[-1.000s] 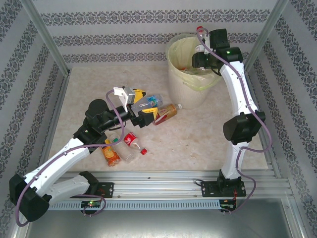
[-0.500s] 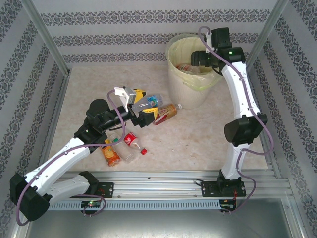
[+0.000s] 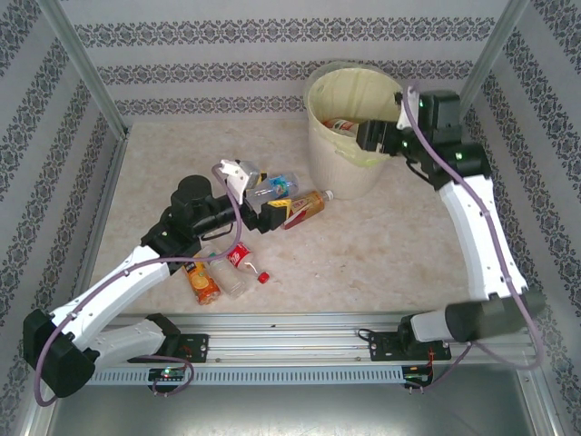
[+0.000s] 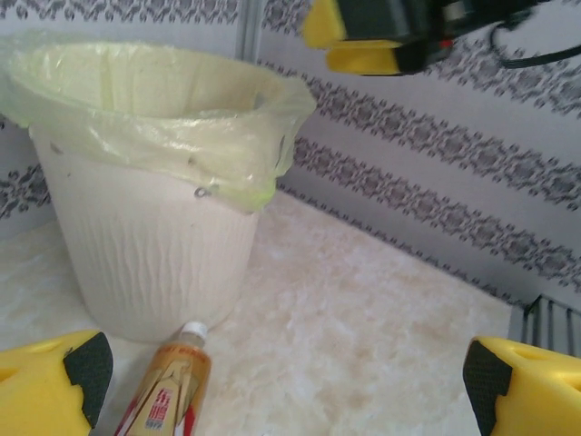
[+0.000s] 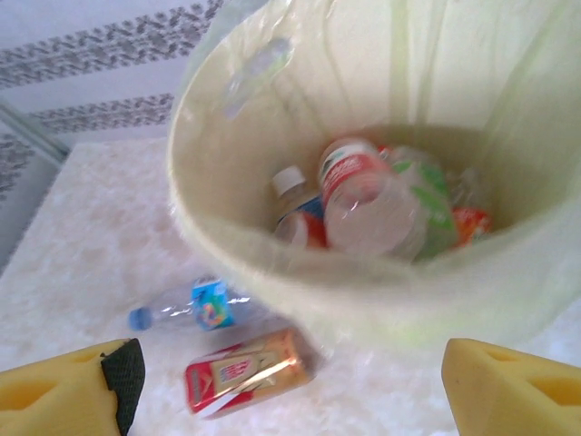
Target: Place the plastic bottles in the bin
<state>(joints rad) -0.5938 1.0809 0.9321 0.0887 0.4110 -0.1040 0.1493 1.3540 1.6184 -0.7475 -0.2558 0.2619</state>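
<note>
Your right hand (image 5: 289, 372) stood wide apart and empty beside the rim of the bin (image 3: 345, 177), where several bottles (image 5: 368, 204) lay. Your left hand (image 4: 286, 368) was spread fully, gripping nothing, by the blue-label bottle (image 3: 274, 187) and brown-label bottle (image 3: 304, 207) on the counter (image 3: 363, 245). The red-label bottle (image 3: 241, 257) lay closer to the arm bases.

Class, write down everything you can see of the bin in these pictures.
The bin is a large round cream-white bucket, plastic by its look, with faint vertical ribbing on its tapering wall. A pale yellow-green bag lines it and folds over the rim. It stands upright near the far edge of the marbled table, right of centre. Several bottles lie inside at the bottom.
</note>
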